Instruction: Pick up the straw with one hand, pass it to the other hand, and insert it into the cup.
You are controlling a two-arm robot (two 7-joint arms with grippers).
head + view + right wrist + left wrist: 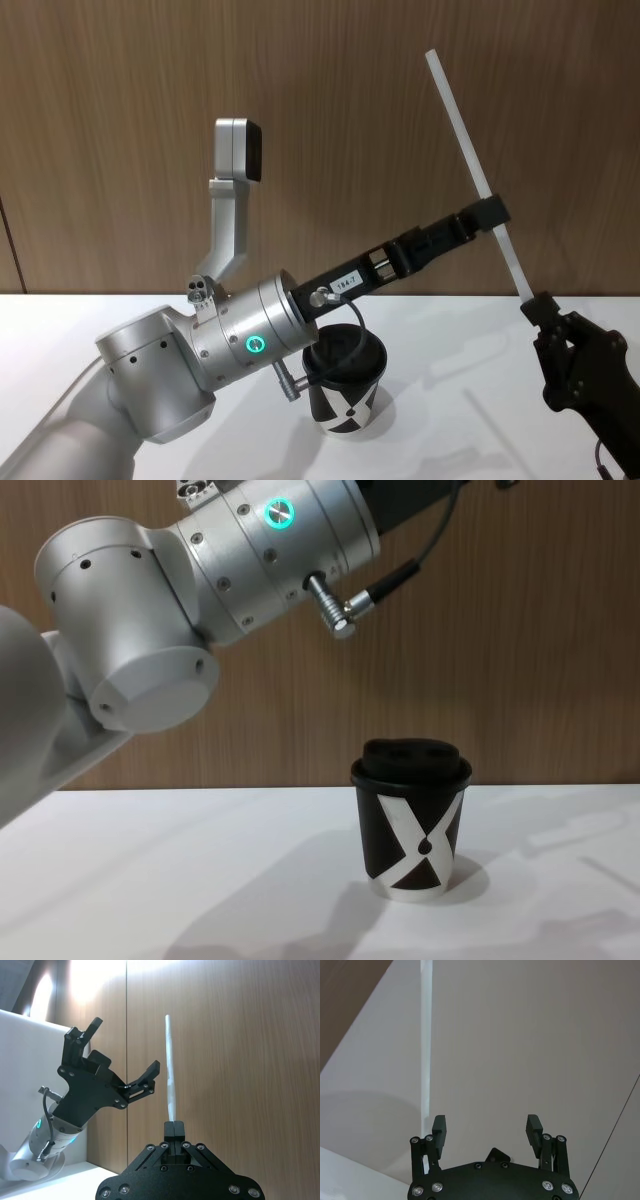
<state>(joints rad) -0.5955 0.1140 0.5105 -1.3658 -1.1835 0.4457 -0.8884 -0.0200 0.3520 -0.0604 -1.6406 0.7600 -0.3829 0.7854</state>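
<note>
The white straw (pixel 470 160) stands tilted in the air, and my right gripper (pixel 537 303) is shut on its lower end. In the right wrist view the straw (pixel 170 1060) rises straight out of the closed right gripper (pixel 174 1127). My left gripper (pixel 487 213), on the silver arm with the green ring, reaches up to the straw's middle. It is open (pixel 486 1130), and the straw (pixel 425 1050) runs just outside one finger (pixel 439 1129), not between the two. The black cup (pixel 350 385) with its white X and domed lid stands upright on the table (pixel 410 830) below the left arm.
The white table (pixel 150 880) stretches around the cup, with a brown wooden wall (pixel 330 100) close behind. The left arm's thick silver body (pixel 200 570) hangs above and beside the cup. A thin dark wall seam crosses the left wrist view.
</note>
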